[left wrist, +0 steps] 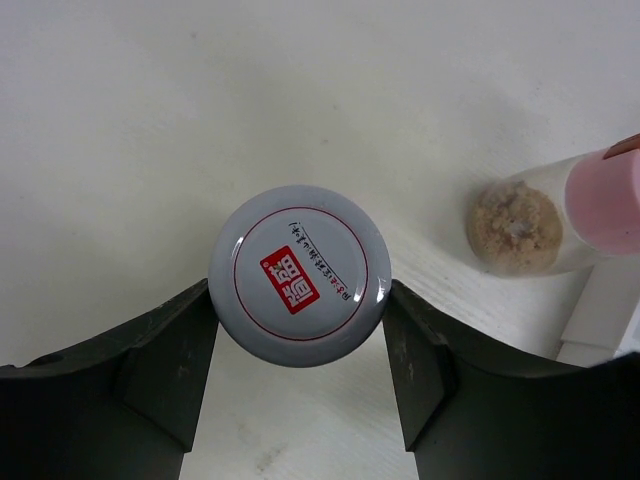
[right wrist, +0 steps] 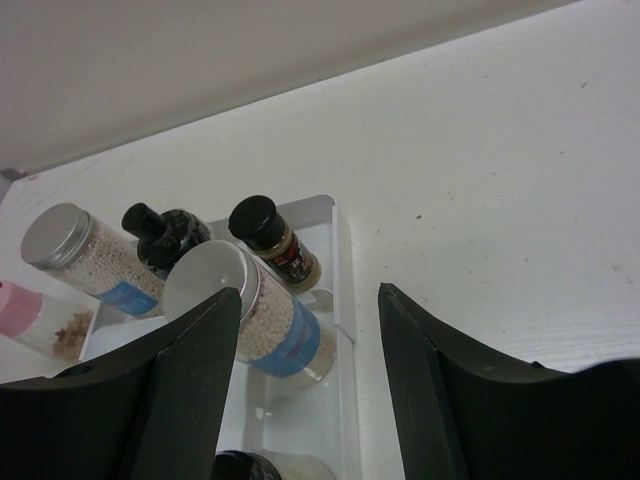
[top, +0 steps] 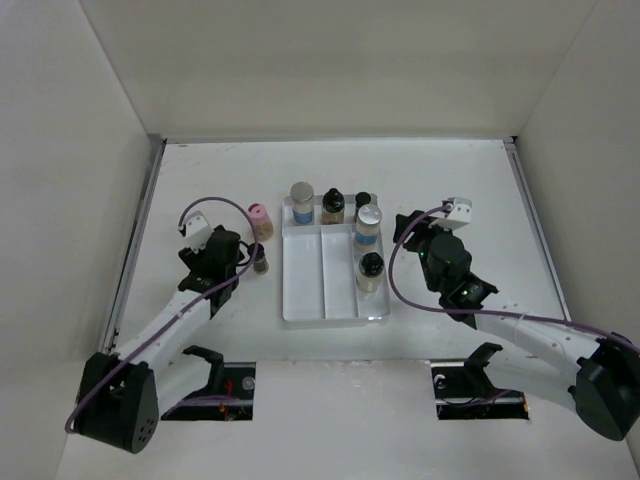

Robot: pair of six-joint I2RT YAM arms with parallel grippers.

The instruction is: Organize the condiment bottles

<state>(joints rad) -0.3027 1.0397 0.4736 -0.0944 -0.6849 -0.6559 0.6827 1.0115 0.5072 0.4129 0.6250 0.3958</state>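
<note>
I found the left gripper (left wrist: 298,292) clamped on the red-stamped jar (left wrist: 299,262) at the centre of its wrist view, with both fingers against the cap's sides. The pink-capped bottle (left wrist: 560,215) sat at the right edge (standing or lying, I couldn't tell). The right gripper (right wrist: 305,295) hung wide apart and empty just right of the white tray (top: 300,312), near a silver-capped jar (right wrist: 215,285) in its upper right compartment.

We see the red-marked jar (left wrist: 298,275): its pale grey cap carries a thin red ring and a red square with white characters. The pink-capped jar (left wrist: 560,215) holds tan crumbs, while in the white tray (top: 305,290) the silver-capped jars (right wrist: 255,320) wear blue labels and other bottles (right wrist: 275,240) have black caps.
</note>
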